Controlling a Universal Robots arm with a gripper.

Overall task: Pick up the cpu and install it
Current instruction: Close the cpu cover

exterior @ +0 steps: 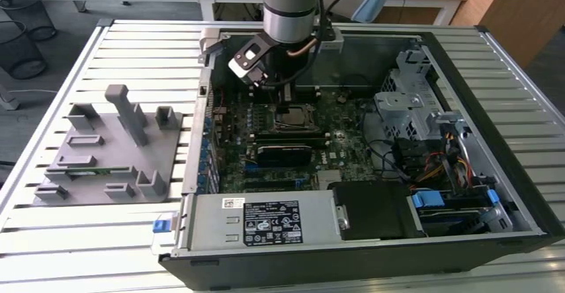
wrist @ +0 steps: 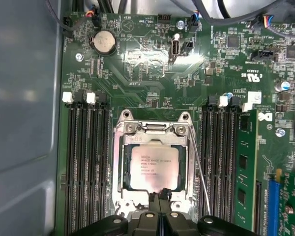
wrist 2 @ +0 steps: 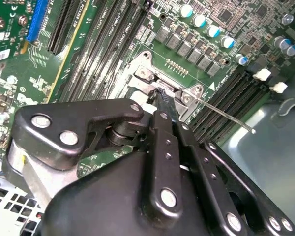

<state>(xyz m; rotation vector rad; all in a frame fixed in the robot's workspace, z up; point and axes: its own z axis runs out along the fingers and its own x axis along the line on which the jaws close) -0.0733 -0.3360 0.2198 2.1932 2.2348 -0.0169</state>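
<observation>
Now the cpu [wrist: 155, 167] lies flat inside the metal socket frame [wrist: 119, 162] on the motherboard [wrist: 152, 73]. The gripper [wrist: 161, 194], jaws pressed together and holding nothing, sits at the frame's edge just beside the chip. Any press here is best kept light and on the frame, since the retention lever [wrist: 199, 172] looks unlatched.
</observation>
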